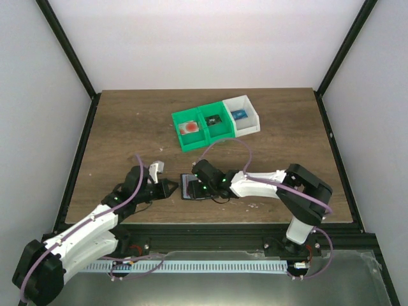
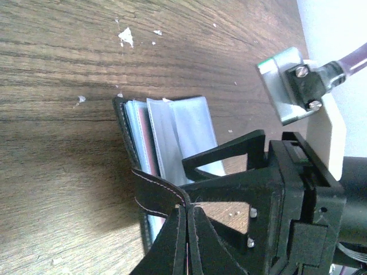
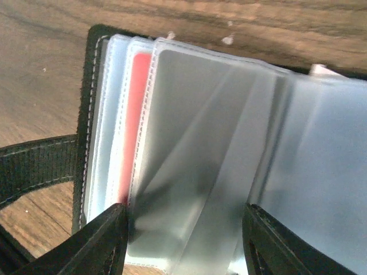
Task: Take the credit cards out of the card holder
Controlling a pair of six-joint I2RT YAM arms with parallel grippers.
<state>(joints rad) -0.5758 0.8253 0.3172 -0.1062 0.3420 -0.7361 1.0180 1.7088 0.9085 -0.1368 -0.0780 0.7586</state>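
Observation:
The card holder (image 1: pixel 189 187) lies open on the table near the front edge, black rim, clear sleeves fanned out. My left gripper (image 1: pixel 171 187) is shut on its black strap (image 2: pixel 153 193), jaws pressed together (image 2: pixel 190 211). My right gripper (image 1: pixel 199 179) is open, low over the sleeves, its fingertips (image 3: pixel 109 238) straddling a clear sleeve page (image 3: pixel 195 160); the gripper's midpoint (image 3: pixel 183 240) is over that page. A red card (image 3: pixel 136 114) shows inside a sleeve near the left rim. The holder (image 2: pixel 172 129) and the right fingers (image 2: pixel 226 157) also show in the left wrist view.
A green two-compartment bin (image 1: pixel 203 135) and a white bin (image 1: pixel 252 123) stand behind at mid-table. The green one holds a red card (image 1: pixel 190 127) and a dark card (image 1: pixel 213 120); the white one holds a blue card (image 1: pixel 239 115). White crumbs (image 2: pixel 126 37) lie on the wood.

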